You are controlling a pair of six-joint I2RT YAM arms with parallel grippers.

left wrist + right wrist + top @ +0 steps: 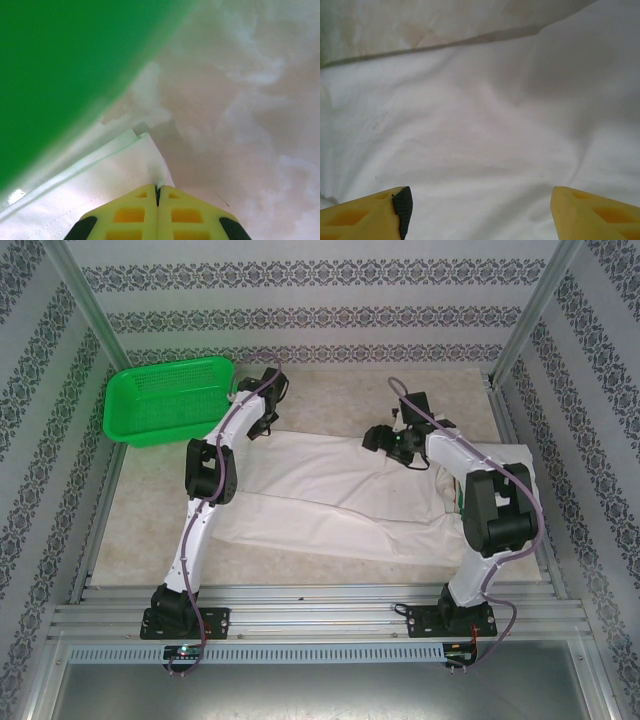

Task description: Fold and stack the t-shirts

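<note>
A white t-shirt lies spread across the middle of the table. My left gripper sits at the shirt's far left corner, next to the basket. In the left wrist view its yellow fingers are pressed together with a pinch of the t-shirt's hem between the tips; the left gripper is shut on the cloth. My right gripper hovers over the shirt's far edge near the middle. In the right wrist view the right gripper stands open, with smooth white t-shirt cloth beneath and nothing between the fingers.
A green plastic mesh basket stands at the far left, touching distance from the left gripper, and its blurred wall fills the upper left of the left wrist view. Bare beige tabletop lies beyond the shirt. Metal frame posts flank the table.
</note>
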